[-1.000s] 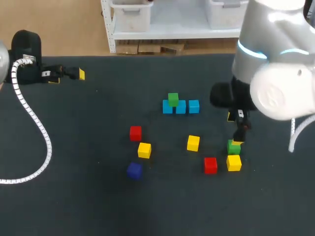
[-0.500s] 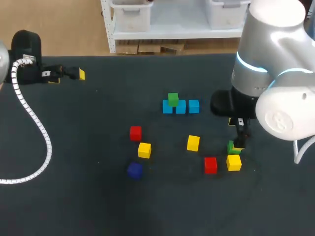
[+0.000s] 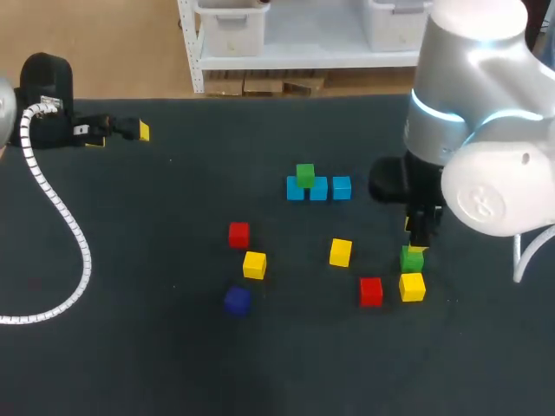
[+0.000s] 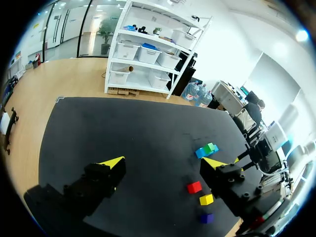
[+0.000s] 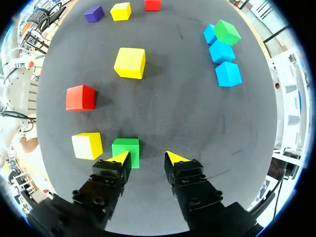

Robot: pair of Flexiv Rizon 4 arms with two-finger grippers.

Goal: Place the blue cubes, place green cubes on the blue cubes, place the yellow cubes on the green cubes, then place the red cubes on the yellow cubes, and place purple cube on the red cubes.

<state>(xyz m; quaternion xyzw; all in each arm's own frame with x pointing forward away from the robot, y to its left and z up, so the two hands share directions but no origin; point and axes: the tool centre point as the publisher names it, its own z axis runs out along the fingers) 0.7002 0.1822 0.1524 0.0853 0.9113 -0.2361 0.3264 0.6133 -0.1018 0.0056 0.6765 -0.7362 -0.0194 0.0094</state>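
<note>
Cubes in five colours dot our dark desk [image 3: 130, 347], and the loose green cube [image 3: 412, 258] sits on its right side, right under our right hand [image 5: 148, 158]. Seen from that wrist, the hand's two fingers stand a little apart and grip nothing. The loose green cube lies flat on the desk at the tip of one finger, with bare desk showing in the gap.

Just beside the loose green cube, nearer the front edge, rests a near yellow cube [image 3: 412, 286], with a near red cube [image 3: 371, 291] close by toward the middle. A middle yellow cube [image 3: 341, 252] lies on its own further in.

Behind them, at the centre of the desk, three blue cubes [image 3: 318, 188] form a short row, with the stacked green cube [image 3: 304, 175] on top at the row's left end.

Left of centre we see a far red cube [image 3: 238, 234], a far yellow cube [image 3: 254, 264] and the purple cube [image 3: 237, 300] in a loose group.

Our left hand [image 4: 163, 165] hangs well away at the desk's far left, fingers spread wide and empty.
</note>
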